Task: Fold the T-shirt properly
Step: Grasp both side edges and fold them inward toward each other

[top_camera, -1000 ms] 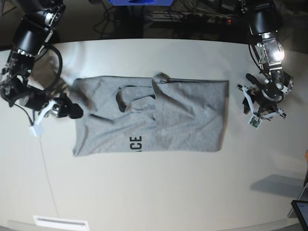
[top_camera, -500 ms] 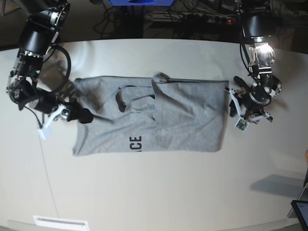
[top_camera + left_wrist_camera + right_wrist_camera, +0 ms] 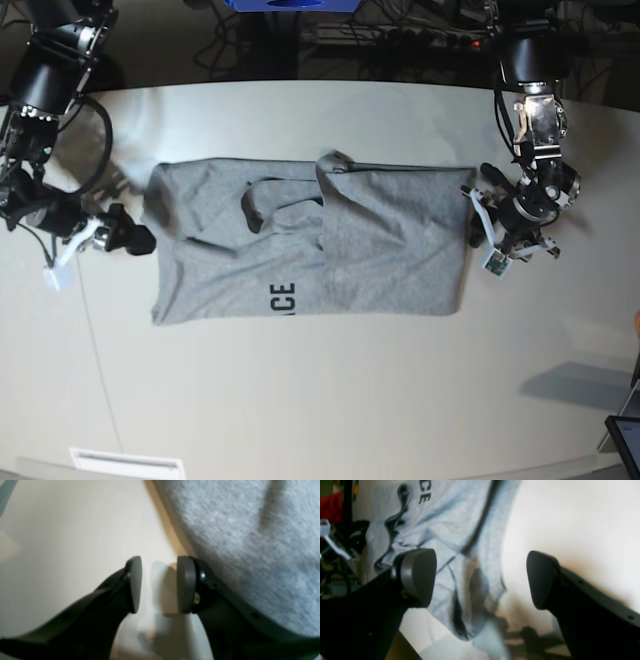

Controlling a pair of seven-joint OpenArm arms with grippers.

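One grey T-shirt (image 3: 310, 245) lies flat in the middle of a pale, smooth table (image 3: 320, 400). The cloth looks soft and a bit fuzzy, with tiny light and dark specks in it. The shirt makes a wide box shape, partly folded, with one flap laid over the right half. Near the top middle the cloth is bunched up into a small bump with wrinkles around it. Black block letters "CE" (image 3: 283, 298) show near the bottom edge.

The left gripper (image 3: 478, 222) sits at the right edge of the shirt in the base view. In its own camera, its two fingers have flat grey pads (image 3: 186, 585) on black plastic. The pads are a little apart, with only bare table between them. One pad is right beside the fuzzy shirt edge (image 3: 250, 542), and I cannot tell if it touches.

The right gripper (image 3: 140, 240) is on the other side, just beside the shirt's left edge. In its camera the two dark rounded fingers (image 3: 417, 576) are spread wide apart, and nothing is between them but the shirt edge and table lying below.

Black cables (image 3: 400, 35) lie behind the far edge of the table. A white strip (image 3: 127, 463) lies near the front edge.
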